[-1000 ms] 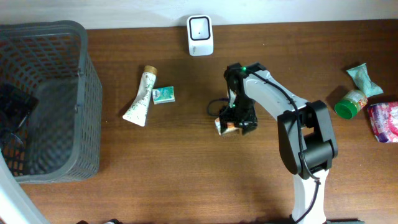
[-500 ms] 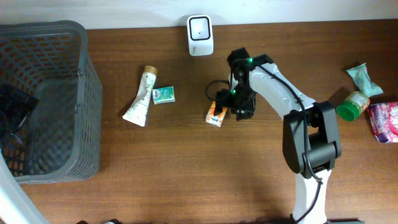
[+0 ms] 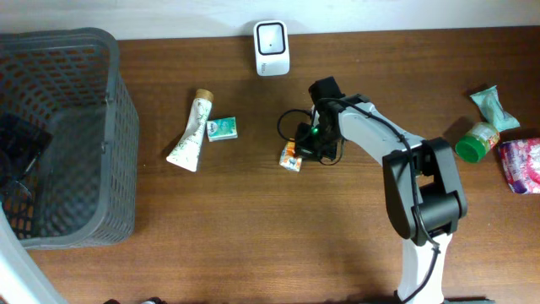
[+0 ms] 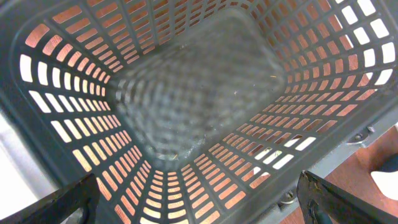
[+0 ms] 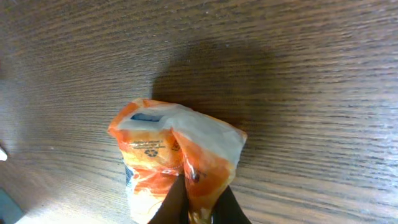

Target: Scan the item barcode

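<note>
- Here, from overhead, a dark wooden table (image 3: 253, 245) carries a white barcode scanner (image 3: 272, 36) at its 12 o'clock edge.
- Near the table's centre sits a small orange and white packet (image 3: 290, 158), at about 6 o'clock from the scanner and well apart from it.
- The right gripper (image 5: 193, 208) is pinched together on one crumpled end of the packet. It is unclear whether the packet rests on the wood or hangs just above it.
- At 9 o'clock from the packet lies a cream tube (image 3: 190, 131) with a tan cap, with a small green box (image 3: 223, 128) just beside it.
- A dark grey mesh basket (image 3: 118, 127) fills the 9 o'clock edge. The left gripper (image 4: 199, 202) hangs over its inside, jaws wide apart.
- At the 3 o'clock edge cluster a green-lidded jar (image 3: 477, 141), a teal pouch (image 3: 494, 105) and a pink bag (image 3: 521, 165).
</note>
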You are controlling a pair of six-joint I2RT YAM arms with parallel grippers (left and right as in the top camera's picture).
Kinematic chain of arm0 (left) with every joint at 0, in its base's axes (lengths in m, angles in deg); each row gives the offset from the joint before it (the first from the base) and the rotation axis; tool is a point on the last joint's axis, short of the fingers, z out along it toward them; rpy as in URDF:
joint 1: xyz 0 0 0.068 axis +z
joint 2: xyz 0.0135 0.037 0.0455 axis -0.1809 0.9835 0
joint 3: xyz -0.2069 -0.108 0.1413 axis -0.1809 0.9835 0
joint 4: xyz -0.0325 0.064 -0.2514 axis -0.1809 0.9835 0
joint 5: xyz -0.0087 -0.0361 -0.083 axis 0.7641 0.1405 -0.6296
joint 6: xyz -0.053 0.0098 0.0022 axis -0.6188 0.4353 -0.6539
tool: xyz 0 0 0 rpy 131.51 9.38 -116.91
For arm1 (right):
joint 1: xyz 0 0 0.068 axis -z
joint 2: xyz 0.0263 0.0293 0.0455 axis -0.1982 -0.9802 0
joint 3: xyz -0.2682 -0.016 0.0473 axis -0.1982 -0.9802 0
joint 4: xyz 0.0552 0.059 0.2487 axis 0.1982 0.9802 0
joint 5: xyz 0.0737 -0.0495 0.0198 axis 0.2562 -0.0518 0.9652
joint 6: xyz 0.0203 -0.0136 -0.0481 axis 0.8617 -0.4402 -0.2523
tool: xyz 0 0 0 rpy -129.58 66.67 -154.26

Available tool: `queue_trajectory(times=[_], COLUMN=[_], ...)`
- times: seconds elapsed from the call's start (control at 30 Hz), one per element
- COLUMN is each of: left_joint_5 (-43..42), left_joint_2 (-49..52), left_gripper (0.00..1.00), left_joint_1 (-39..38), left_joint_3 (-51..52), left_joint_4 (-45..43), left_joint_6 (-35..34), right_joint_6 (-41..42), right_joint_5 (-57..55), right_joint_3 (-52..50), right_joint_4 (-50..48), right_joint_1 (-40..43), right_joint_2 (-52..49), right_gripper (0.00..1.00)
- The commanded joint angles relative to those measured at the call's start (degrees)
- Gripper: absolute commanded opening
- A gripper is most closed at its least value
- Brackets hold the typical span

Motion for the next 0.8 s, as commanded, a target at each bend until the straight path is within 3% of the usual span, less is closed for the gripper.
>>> queue_trajectory(times=[0.0,0.03,0.07,0.1,0.27,0.37,0.43,0.57,0.77], left_joint_5=[0.00,0.00,0.00,0.00,0.00,0.00,0.00,0.00,0.00], left_joint_2=[-0.02,-0.02,-0.02,-0.02,-0.02,-0.02,-0.02,-0.02,-0.02], left_gripper=[0.99,0.99,0.99,0.99,0.99,0.99,0.99,0.99,0.99], left_joint_1=[0.33,0.33,0.33,0.33,0.33,0.33,0.33,0.33,0.33], left_joint_3=[-0.11,-0.11,-0.11,-0.11,-0.11,-0.11,-0.11,-0.11,-0.11], left_joint_4=[0.11,0.11,0.11,0.11,0.11,0.11,0.11,0.11,0.11], left_joint_6=[-0.15,-0.15,-0.15,-0.13,-0.15,-0.15,-0.15,-0.15,-0.15], right_joint_6=[-3.85,-10.84,-24.37,-31.98,-33.16,-50.51,-60.50,-61.77,-61.72], right_joint_5=[6.51,13.09,27.52,36.74,40.85,42.77,51.89,64.78,65.24], right_joint_3=[-0.22,0.98,2.62,2.91,2.93,2.91,2.91,2.91,2.91], right_joint_4=[1.09,1.11,1.09,0.87,-1.49,3.41,5.95,6.32,4.09], right_joint_1=[1.33,2.58,4.76,6.51,16.63,17.94,18.01,17.86,13.05], right_joint_2=[-0.66,-0.57,-0.57,-0.57,-0.57,-0.57,-0.57,-0.57,-0.57], right_gripper=[0.04,0.04,0.04,0.04,0.04,0.04,0.04,0.04,0.04])
